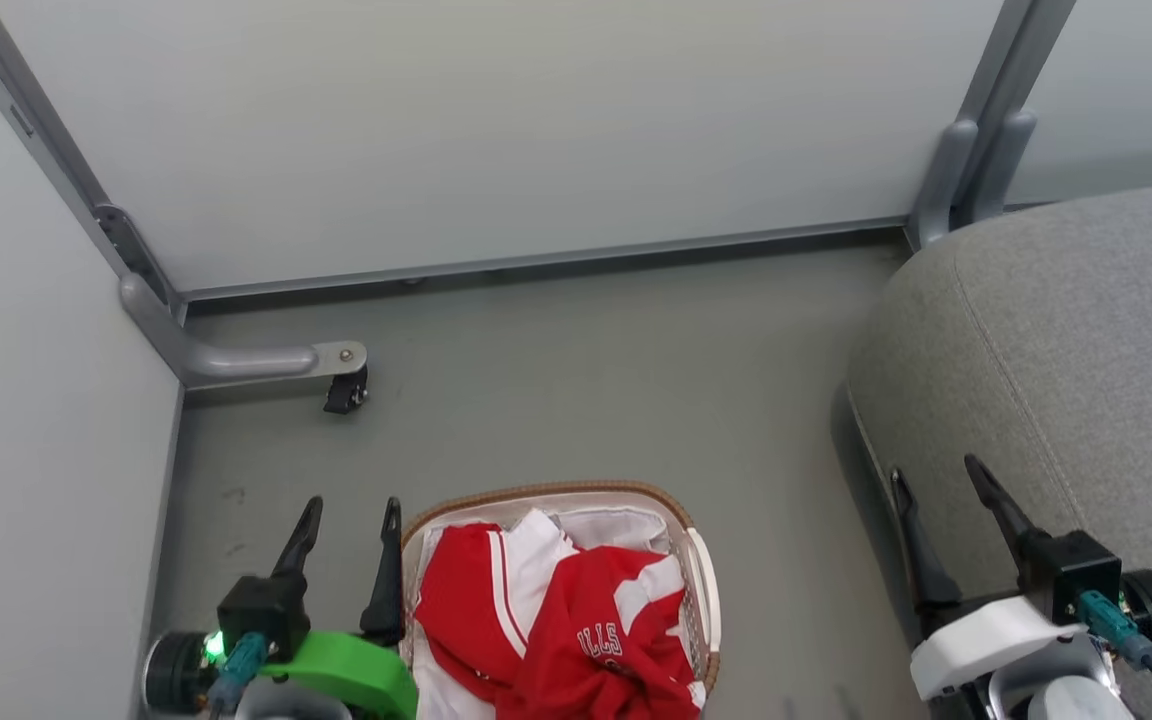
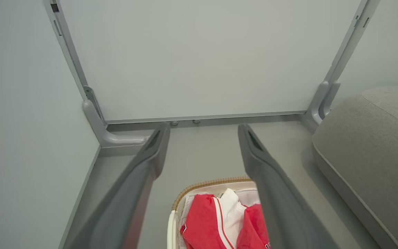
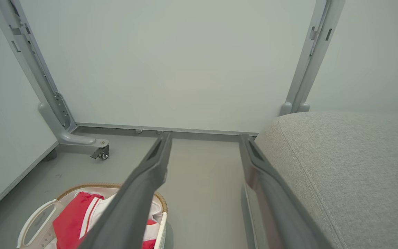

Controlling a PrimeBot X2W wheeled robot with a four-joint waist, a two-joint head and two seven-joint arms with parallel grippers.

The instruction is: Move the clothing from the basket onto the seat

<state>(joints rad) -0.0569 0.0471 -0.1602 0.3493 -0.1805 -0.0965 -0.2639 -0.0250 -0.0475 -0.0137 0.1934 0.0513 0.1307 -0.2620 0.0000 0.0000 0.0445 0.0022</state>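
Observation:
Red clothing [image 1: 556,620] with white stripes and white lettering lies heaped in the white basket [image 1: 704,575] with a brown rim, on the floor at the bottom centre of the head view. The same clothing [image 2: 216,224] and basket [image 2: 212,182] show in the left wrist view, and the clothing [image 3: 74,221] and basket [image 3: 81,188] again in the right wrist view. My left gripper [image 1: 348,512] stands open and empty just left of the basket. Over the front edge of the grey seat [image 1: 1066,380], my right gripper [image 1: 936,472] is open and empty as well. The seat [image 2: 375,148] fills the right of both wrist views [image 3: 344,173].
Pale partition panels [image 1: 496,130] close off the back and left. A grey panel foot with a caster [image 1: 346,385] juts onto the grey floor [image 1: 616,380] at the left, and a grey post [image 1: 956,185] stands at the back right by the seat.

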